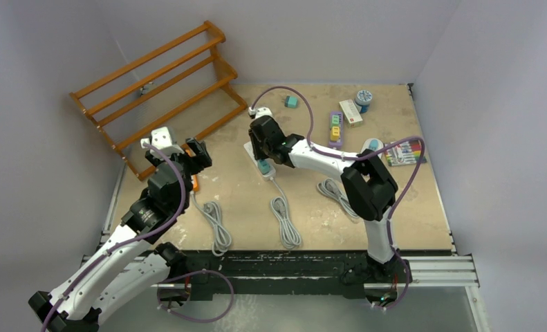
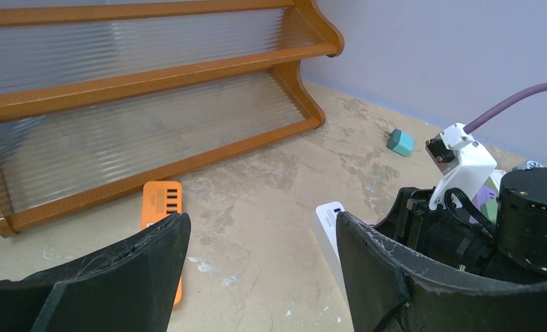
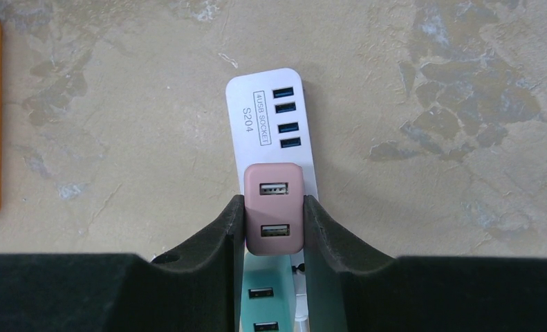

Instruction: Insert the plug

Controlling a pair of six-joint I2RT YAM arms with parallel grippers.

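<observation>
We see the speckled table (image 1: 395, 207) walled on three sides. By the wooden rack (image 1: 160, 90) at its left edge, our left gripper (image 2: 261, 228) gapes wide, empty. Bare board rings the white power strip (image 3: 267, 114); the right gripper (image 3: 274, 214) pinches the pink plug (image 3: 274, 183) over it, perhaps seated.

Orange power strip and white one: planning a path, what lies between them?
Only bare beige tabletop between the flat orange power strip and the white power strip; the left wrist view shows it.
</observation>
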